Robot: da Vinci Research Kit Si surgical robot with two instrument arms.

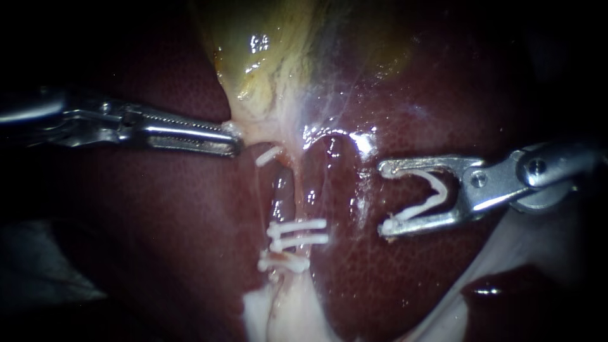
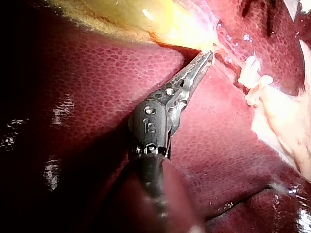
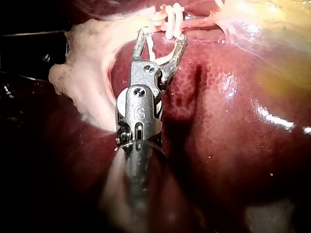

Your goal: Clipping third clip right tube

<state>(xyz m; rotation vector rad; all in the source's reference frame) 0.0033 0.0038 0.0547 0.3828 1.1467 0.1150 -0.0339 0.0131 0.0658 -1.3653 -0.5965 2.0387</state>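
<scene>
1. Left instrument enters level over the liver. Its jaws are clenched on pale tissue at the narrow lower end of the gallbladder. The left wrist view agrees: the jaw tips are pinched together in that tissue.
2. Just beneath those tips, a short slanted clip sits on the left-hand strand.
3. Further down the strands are two long clips, one just under the other. A lowest clip sits close below them.
4. Right tube: a thin, glistening strand running down from the gallbladder. It is bare between the gallbladder and the upper long clip.
5. Right instrument has its jaws spread wide, grasping an open clip with one leg against each jaw. The tips face the right tube from beside it and stand apart from it over the liver. The tube is not between the jaws.
6. Right wrist view: the placed clips lie just ahead of the right instrument's jaw tips.
</scene>
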